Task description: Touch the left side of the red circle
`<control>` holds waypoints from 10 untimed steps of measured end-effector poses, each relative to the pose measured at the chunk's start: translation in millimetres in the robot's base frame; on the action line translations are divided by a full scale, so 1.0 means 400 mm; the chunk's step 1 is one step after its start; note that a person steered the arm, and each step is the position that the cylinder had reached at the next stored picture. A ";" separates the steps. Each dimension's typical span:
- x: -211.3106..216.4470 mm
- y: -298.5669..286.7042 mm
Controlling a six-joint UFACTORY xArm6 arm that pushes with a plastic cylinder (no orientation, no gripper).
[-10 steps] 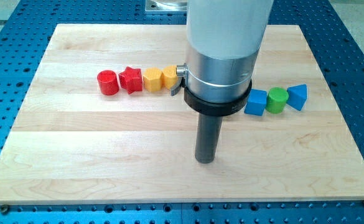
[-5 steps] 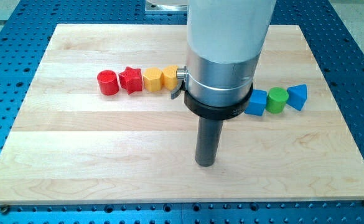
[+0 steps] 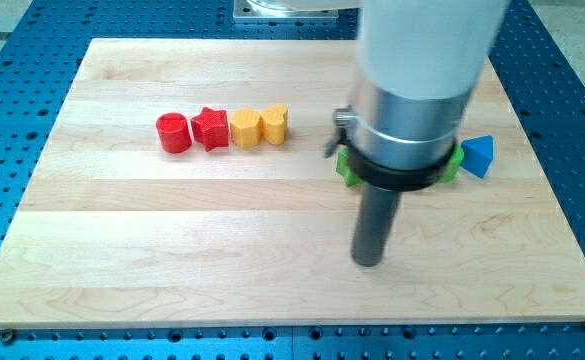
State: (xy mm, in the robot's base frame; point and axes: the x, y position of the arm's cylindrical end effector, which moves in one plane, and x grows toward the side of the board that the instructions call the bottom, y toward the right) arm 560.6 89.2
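The red circle (image 3: 173,132) sits at the left end of a row on the wooden board (image 3: 172,230). To its right, touching in line, are a red star (image 3: 210,128), a yellow hexagon-like block (image 3: 245,128) and a yellow heart-like block (image 3: 274,124). My tip (image 3: 369,262) rests on the board well to the right of and below this row, far from the red circle. The arm's wide body hides the blocks behind it.
A green block (image 3: 346,166) peeks out at the left of the arm's collar. A blue triangle (image 3: 479,156) lies at the right, with a sliver of another green block (image 3: 455,163) beside it. Blue perforated table surrounds the board.
My tip and arm have moved to the view's right by about 40 pixels. The arm now hides the blue block and most of the green one, and uncovers a green block at left.
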 end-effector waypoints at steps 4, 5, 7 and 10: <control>-0.356 -0.637; -0.366 -0.757; -0.231 -0.598; -0.238 -0.779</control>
